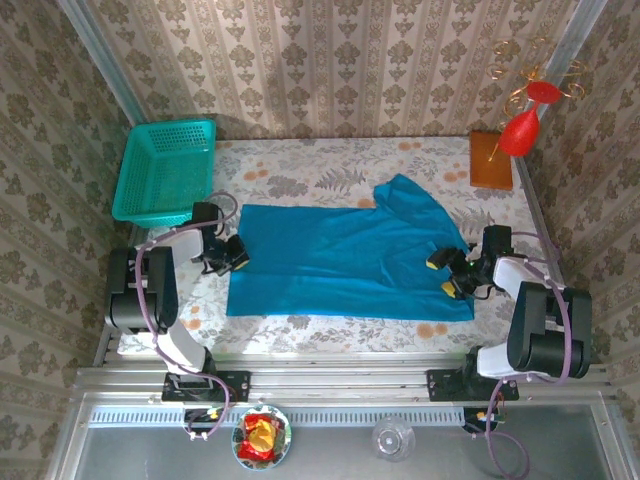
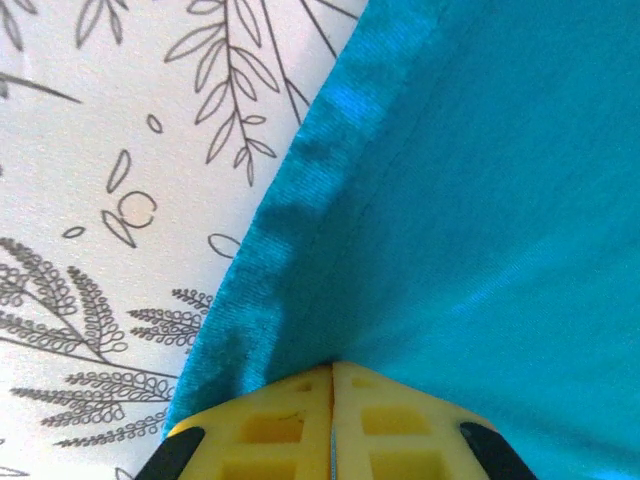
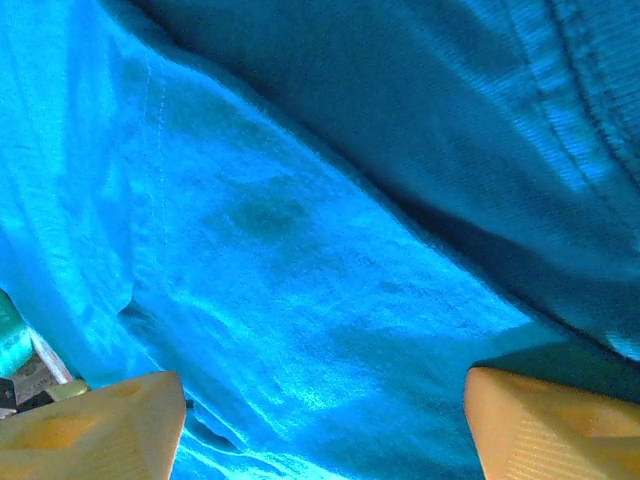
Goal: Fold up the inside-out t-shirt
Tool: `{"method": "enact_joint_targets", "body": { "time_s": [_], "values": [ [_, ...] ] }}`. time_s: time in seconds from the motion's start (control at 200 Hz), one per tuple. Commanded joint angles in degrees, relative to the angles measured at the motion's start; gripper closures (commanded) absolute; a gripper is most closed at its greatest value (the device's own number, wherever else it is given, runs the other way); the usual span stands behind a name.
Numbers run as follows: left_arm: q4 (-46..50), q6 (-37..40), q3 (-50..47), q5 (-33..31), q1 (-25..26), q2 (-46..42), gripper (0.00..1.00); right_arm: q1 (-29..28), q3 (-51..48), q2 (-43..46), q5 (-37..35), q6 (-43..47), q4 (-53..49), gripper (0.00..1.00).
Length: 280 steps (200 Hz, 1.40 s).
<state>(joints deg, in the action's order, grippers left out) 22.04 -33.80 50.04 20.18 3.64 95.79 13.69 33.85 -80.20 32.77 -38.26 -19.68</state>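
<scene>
The t-shirt (image 1: 340,260) lies spread flat across the middle of the flowered bench (image 1: 320,165), with its far right corner bunched up. The left hand (image 2: 332,375) sits at the shirt's left edge, fingers pressed together, over the cloth just inside the hem. The right hand (image 1: 447,275) rests on the shirt's right end, fingers spread apart over the cloth. A green basket (image 1: 165,170) stands at the bench's far left corner.
</scene>
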Motion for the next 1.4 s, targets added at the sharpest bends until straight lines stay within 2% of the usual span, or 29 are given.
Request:
{"method": "enact_joint_targets", "body": {
  "time_s": [0.0, 0.125, 0.2, 0.415, 0.6, 0.74, 0.89, 1.14, 1.395],
  "values": [
    [3.25, 1.67, -1.44, -3.91, -0.66, -0.43, 0.9, -0.99, -1.57, 0.13, -3.11, -1.81, -3.27, 0.23],
    [3.92, 4.44, 1.02, -2.53, -0.16, -1.95, 0.88, -2.02, 1.26, 2.56, -2.97, -1.36, -5.72, 0.24],
    [6.56, 7.08, 4.67, -3.93, 1.0, -2.26, 0.86, -2.76, 4.06, 3.85, -3.79, -0.49, -7.62, 0.24],
    [17.88, 18.45, 20.53, -16.27, 7.42, 2.84, 0.8, -7.51, 13.83, 2.28, -11.01, 4.9, -12.57, 0.24],
    [20.88, 25.01, 31.74, -20.39, 8.07, 9.86, 0.72, -8.49, 20.54, -3.77, -10.81, 5.56, -12.95, 0.24],
    [23.85, 28.87, 40.53, -19.11, 6.81, 16.65, 0.68, -9.36, 24.59, -7.01, -10.4, 5.82, -13.53, 0.24],
    [27.88, 30.99, 49.68, -14.12, 5.12, 24.55, 0.65, -9.81, 27.18, -9.64, -8.63, 5.31, -13.29, 0.24],
    [32.9, 31.84, 60.36, -16.65, 4.15, 34.13, 0.63, -10.35, 29.81, -12.13, -8.26, 5.04, -13.53, 0.25],
    [35.24, 31.98, 67.15, -14.97, 3.39, 40.42, 0.63, -10.87, 31.97, -14.16, -7.81, 4.8, -13.8, 0.24]
  ]
}}
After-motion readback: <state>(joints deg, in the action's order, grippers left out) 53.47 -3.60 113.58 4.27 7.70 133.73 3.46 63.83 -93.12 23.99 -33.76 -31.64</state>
